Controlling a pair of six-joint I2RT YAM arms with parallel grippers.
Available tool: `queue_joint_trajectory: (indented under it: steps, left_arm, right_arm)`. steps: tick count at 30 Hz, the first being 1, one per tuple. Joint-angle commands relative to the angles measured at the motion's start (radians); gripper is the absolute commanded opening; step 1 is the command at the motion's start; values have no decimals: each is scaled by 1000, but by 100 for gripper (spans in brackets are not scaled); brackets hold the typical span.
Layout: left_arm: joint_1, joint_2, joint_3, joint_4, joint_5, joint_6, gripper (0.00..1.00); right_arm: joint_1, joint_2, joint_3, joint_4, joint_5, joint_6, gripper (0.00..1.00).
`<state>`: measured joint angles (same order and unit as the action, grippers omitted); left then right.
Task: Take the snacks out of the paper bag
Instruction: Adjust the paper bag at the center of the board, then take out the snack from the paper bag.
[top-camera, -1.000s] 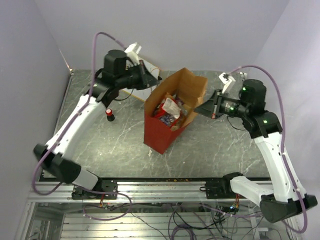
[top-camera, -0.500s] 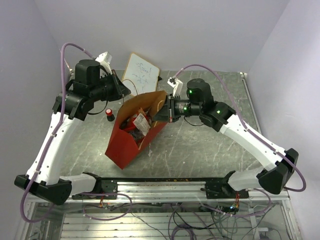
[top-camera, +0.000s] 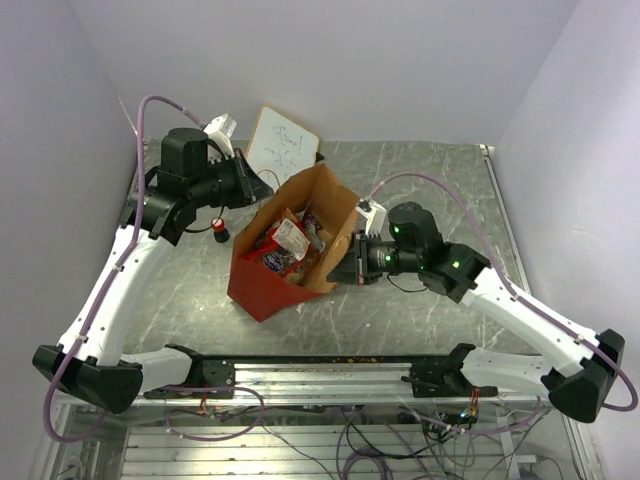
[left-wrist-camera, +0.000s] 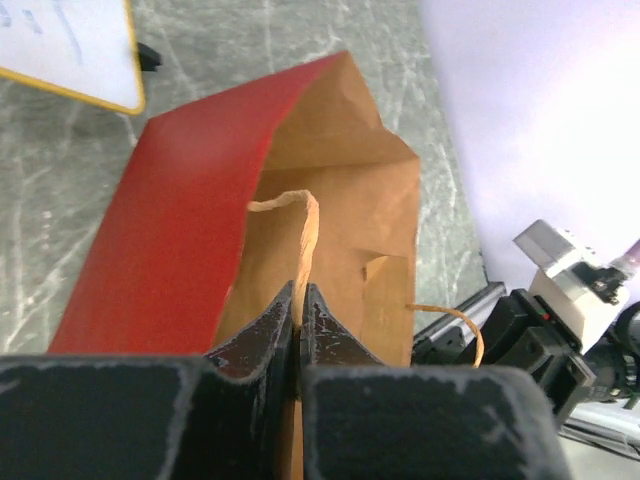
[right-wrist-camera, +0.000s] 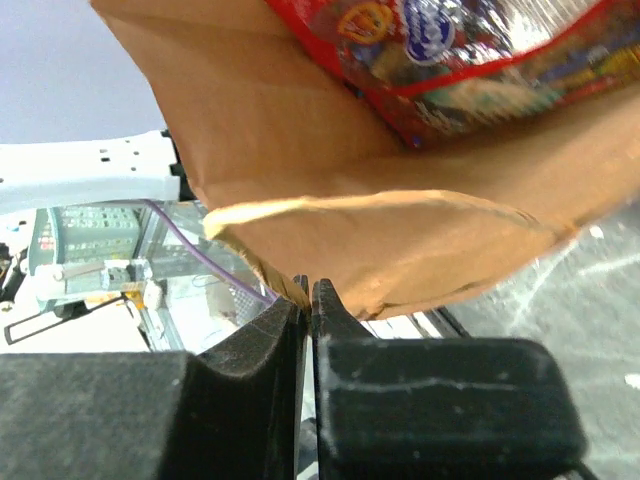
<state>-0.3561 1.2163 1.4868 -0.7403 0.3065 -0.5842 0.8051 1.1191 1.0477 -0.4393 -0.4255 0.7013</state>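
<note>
The bag (top-camera: 258, 288) sits tilted mid-table (top-camera: 430, 180), base to the near left and mouth open toward the far right, with the snacks (top-camera: 290, 245) all inside it. The left gripper (top-camera: 266, 187) is clenched on the far-left paper handle and the right gripper (top-camera: 344, 272) is clenched on the near-right rim. Both are thin pinches on paper, so pulling the rims apart or lifting sharply could tear the paper or let an edge slip free, and tipping too fast could send the snacks sliding out in a heap, some perhaps off the table.
</note>
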Motion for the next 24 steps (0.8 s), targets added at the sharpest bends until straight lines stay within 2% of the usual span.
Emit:
queue_joint_trajectory:
  steps: [1,3,8,11,15,19,21,24]
  left_arm:
    - [5,-27,-41,215,168,-51,10]
    - [5,-29,-57,242,207,-63,7]
    - [5,-51,-79,305,273,-102,7]
    - [5,-54,-76,314,281,-113,7]
    - [5,-46,-71,329,302,-128,7]
    - [5,-37,-50,320,303,-124,7]
    - [5,-32,-37,303,297,-121,7]
    - [5,-40,-39,286,282,-131,7]
  right_arm:
    - [10,-78,-27,-103,97,52,6]
    - [9,-95,20,-243,210,31,12]
    - [8,-122,185,-533,485,-100,47]
    - [9,-86,303,-615,601,-182,67]
    - [9,19,480,-598,642,-281,74]
    - [16,159,538,-398,473,-383,76]
    - [37,243,563,-323,464,-361,76]
    - [71,327,552,-207,530,-242,75]
